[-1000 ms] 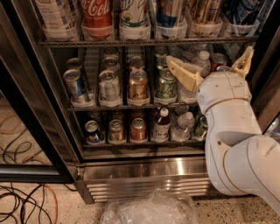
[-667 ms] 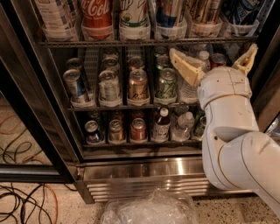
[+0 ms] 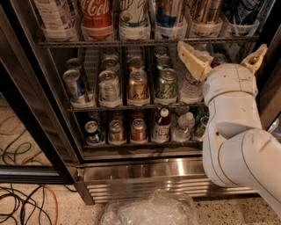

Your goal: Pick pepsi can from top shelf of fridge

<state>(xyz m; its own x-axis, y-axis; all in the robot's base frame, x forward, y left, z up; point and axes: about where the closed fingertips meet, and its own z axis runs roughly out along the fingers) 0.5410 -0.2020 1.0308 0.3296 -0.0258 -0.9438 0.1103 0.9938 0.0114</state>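
Likely an office pantry or test lab; cannot tell which. Evidence: glass-door fridge (image 3: 131, 172) stocked with cans (image 3: 138, 85) and bottles (image 3: 162, 125), steel grille (image 3: 145, 191), loose cables (image 3: 17, 206) on speckled floor (image 3: 219, 211). Gripper (image 3: 225, 56) upper right before the racks, fingers spread.

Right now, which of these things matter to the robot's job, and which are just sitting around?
Job: pepsi can, top shelf, fridge, open gripper just below that shelf, at right.
Just there: Coca-Cola can, gold-tan can, cables, crumpled plastic.
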